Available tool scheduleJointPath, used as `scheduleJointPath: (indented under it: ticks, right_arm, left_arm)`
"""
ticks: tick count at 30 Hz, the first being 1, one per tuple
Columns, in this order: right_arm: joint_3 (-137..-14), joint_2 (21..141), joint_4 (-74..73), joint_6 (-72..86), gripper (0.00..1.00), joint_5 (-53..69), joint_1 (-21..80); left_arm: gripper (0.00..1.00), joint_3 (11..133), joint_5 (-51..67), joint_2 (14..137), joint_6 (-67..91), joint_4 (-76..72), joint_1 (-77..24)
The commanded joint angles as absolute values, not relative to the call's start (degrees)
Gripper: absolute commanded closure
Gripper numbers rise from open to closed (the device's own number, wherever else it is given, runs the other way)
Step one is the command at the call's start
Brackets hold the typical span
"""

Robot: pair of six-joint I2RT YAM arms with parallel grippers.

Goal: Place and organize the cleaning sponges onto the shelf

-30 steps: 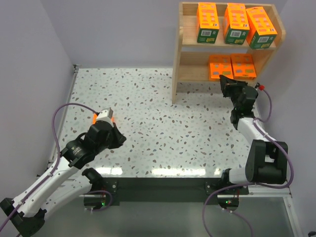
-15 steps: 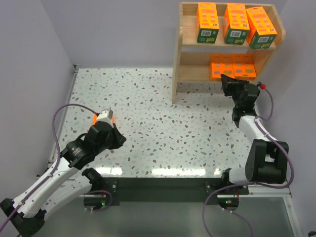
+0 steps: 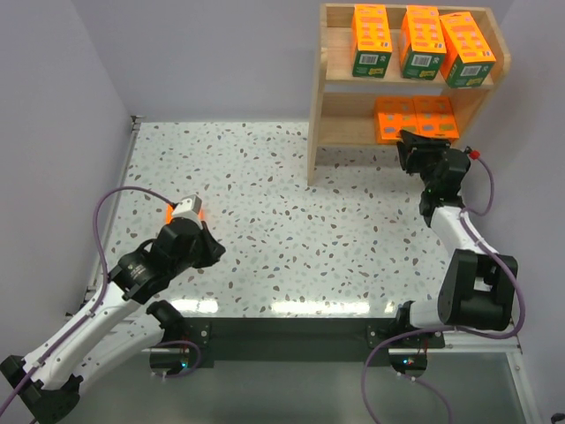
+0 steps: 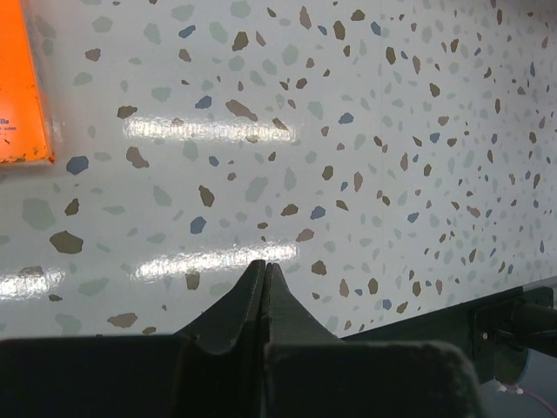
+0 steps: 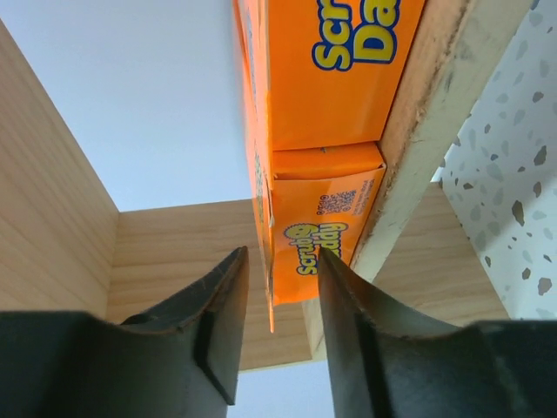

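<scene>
The wooden shelf (image 3: 316, 132) stands at the far right. Three orange sponge packs with green bands (image 3: 423, 41) stand on its upper tier. Two orange packs (image 3: 394, 117) lie side by side on the lower tier. My right gripper (image 3: 417, 147) is open at the lower tier's front. In the right wrist view its jaws (image 5: 280, 257) stand on either side of the near end of a pack (image 5: 326, 218) resting on the shelf board (image 5: 426, 113). A sixth orange pack (image 3: 169, 213) lies on the table, mostly hidden under my left gripper (image 3: 185, 210). It shows in the left wrist view (image 4: 22, 87), beside the shut, empty left gripper (image 4: 264, 266).
The speckled white table (image 3: 291, 203) is bounded by grey walls at the back and left. The shelf's side panel (image 5: 52, 174) rises close to the right gripper's left. The table's dark front edge (image 4: 513, 322) lies near the left gripper.
My right gripper has opened and moved a little to the right, and the two lower packs have shifted slightly right. The left arm has not moved.
</scene>
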State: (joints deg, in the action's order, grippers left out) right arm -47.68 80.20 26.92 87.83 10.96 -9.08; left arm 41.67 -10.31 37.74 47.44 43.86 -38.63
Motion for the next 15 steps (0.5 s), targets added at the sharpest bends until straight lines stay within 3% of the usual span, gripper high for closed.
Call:
scheduleJointPath:
  ticks: [1, 2, 6, 15]
  right_arm:
    - [-48.4, 75.9, 26.2, 86.8, 0.55, 13.6, -9.4]
    - [-48.0, 74.5, 25.4, 85.8, 0.48, 13.8, -9.5]
    - [-46.5, 69.0, 21.4, 83.9, 0.40, 17.8, -9.5]
    - [-40.8, 49.9, -5.8, 65.6, 0.37, 29.9, -7.8]
  left_arm:
    - [1.00, 43.0, -11.7, 37.0, 48.5, 43.9, -38.4]
    - [1.00, 43.2, -12.2, 36.9, 48.5, 44.4, -38.5]
    - [1.00, 43.5, -13.9, 37.1, 49.4, 45.3, -38.5]
    - [1.00, 43.8, -24.4, 45.2, 50.7, 49.3, -34.3]
